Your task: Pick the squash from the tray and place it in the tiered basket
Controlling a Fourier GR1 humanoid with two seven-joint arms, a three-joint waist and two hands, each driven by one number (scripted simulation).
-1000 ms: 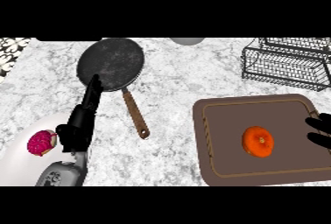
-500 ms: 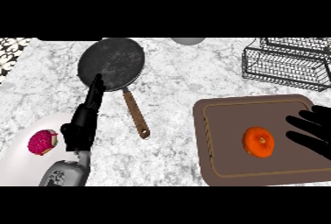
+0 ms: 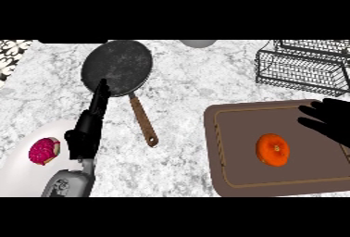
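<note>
Right black hand (image 3: 333,121) spread open at frame right, over the brown rectangular tray (image 3: 226,152): lower left onto the round orange squash (image 3: 272,149), then curl; left black hand (image 3: 94,115) raised, fingers together, mid-left.

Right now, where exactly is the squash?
In the head view, the orange squash lies on the brown tray at right, just left of the right hand.
</note>
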